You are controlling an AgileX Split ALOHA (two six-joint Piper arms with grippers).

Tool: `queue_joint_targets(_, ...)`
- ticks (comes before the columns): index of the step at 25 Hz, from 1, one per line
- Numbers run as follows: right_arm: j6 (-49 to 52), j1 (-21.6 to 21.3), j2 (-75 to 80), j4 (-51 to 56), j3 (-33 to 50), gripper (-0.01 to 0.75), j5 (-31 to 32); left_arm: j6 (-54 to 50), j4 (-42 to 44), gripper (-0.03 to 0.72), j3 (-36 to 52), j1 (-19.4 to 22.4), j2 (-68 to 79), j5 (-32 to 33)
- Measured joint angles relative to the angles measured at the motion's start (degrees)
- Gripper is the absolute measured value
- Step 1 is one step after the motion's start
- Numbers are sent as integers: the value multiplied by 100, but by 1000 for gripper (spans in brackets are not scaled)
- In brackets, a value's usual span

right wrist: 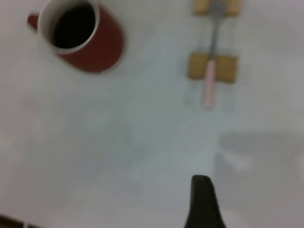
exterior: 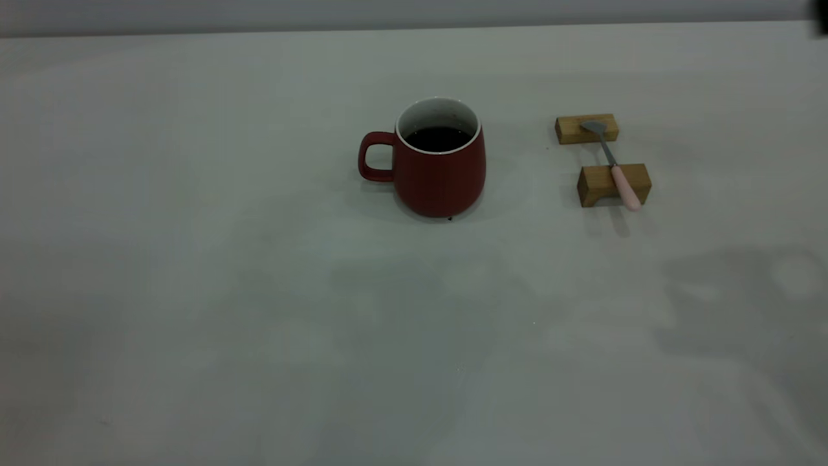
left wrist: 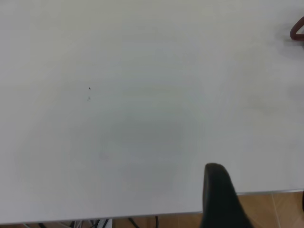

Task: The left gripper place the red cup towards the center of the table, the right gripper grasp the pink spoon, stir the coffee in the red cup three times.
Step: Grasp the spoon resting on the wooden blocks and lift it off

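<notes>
The red cup [exterior: 440, 181] stands upright near the middle of the table [exterior: 194, 291], handle to the left, with dark coffee [exterior: 438, 138] inside. To its right the pink spoon [exterior: 614, 165] lies across two wooden blocks, pink handle toward the front. Only a bit of the right gripper shows in the exterior view. In the left wrist view the left gripper [left wrist: 260, 190] hangs over bare table near its edge, one dark finger [left wrist: 218, 199] showing and nothing beside it; the cup's handle [left wrist: 298, 31] peeks in far off. The right gripper [right wrist: 251, 204] hovers above the table, well short of the cup [right wrist: 95, 47] and the spoon [right wrist: 209, 80], holding nothing.
Two wooden blocks [exterior: 585, 129] [exterior: 601, 184] carry the spoon. A tiny black speck [exterior: 450, 219] sits at the cup's base. A black bit of the right gripper cuts into the far right corner. The table's edge [left wrist: 142, 216] runs close under the left gripper.
</notes>
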Motion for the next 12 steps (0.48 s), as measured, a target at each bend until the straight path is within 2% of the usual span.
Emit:
queue_joint_targets(5,13,398,1562,127,-827,608,102,0,0,482,0,0,0,0)
queue_joint_targets(12,901,437,3354,-339,-2123,605,301,0,5,482,0,0,0,0)
